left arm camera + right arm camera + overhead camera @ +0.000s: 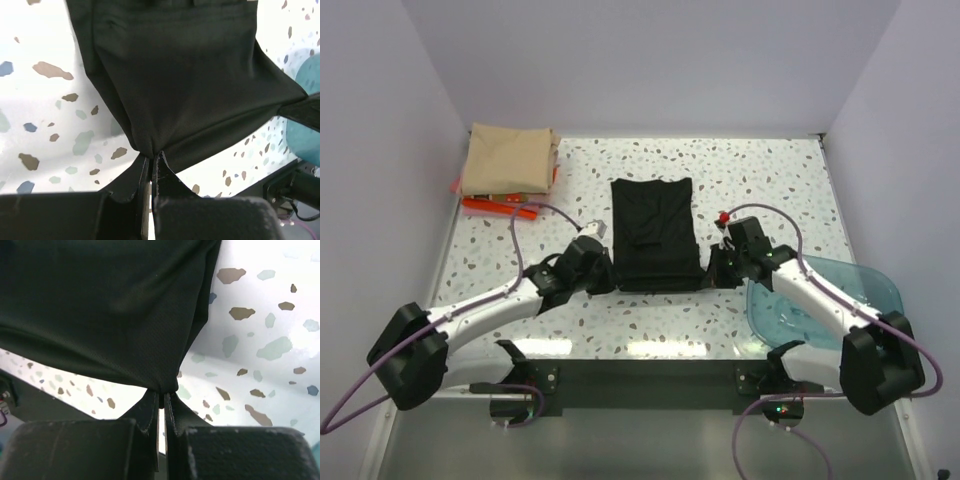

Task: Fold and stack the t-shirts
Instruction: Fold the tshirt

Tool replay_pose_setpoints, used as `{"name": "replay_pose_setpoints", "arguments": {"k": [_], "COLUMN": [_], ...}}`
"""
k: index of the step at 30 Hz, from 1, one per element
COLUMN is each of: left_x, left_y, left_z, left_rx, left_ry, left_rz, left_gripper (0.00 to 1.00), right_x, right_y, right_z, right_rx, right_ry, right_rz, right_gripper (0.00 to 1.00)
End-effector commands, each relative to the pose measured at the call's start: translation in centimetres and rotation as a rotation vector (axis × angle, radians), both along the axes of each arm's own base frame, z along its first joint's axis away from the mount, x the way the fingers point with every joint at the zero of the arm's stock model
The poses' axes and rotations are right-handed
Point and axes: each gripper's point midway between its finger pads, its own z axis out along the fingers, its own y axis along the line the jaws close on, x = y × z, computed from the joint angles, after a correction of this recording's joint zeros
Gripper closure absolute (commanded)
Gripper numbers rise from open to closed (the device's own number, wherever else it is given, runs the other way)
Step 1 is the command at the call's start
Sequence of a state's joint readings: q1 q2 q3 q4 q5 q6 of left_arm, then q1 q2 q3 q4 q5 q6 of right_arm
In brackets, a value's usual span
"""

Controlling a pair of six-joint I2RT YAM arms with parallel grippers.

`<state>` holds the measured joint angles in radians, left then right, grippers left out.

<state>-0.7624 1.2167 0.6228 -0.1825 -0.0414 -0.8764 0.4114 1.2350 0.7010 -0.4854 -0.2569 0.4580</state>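
The black t-shirt (654, 232) lies as a folded rectangle in the middle of the table. My left gripper (608, 277) is shut on its near left corner (150, 150). My right gripper (706, 270) is shut on its near right corner (165, 386). Both corners are lifted a little, with the cloth stretched between the grippers. The tan-beige t-shirt (507, 158) sits folded at the back left. The red-orange t-shirt (498, 206) lies under it, with only its edge showing.
A translucent teal plastic bowl (865, 285) sits at the right, partly under my right arm, and shows in the left wrist view (306, 115). White walls close the table on three sides. The arm bases stand at the near edge.
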Motion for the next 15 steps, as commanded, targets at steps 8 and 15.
{"name": "replay_pose_setpoints", "arguments": {"k": [8, 15], "left_x": [6.3, 13.0], "left_y": [2.2, 2.5], "left_z": [6.9, 9.8], "left_rx": [0.115, 0.1], "left_ry": [-0.157, -0.219], "left_rz": [0.196, 0.227], "left_gripper": [1.0, 1.0], "right_x": [6.0, 12.4], "right_y": [1.0, 2.1], "right_z": [9.3, 11.7], "right_rx": [0.023, 0.061], "right_ry": [-0.215, -0.26], "right_rz": [-0.042, -0.069], "right_gripper": [1.0, 1.0]}}
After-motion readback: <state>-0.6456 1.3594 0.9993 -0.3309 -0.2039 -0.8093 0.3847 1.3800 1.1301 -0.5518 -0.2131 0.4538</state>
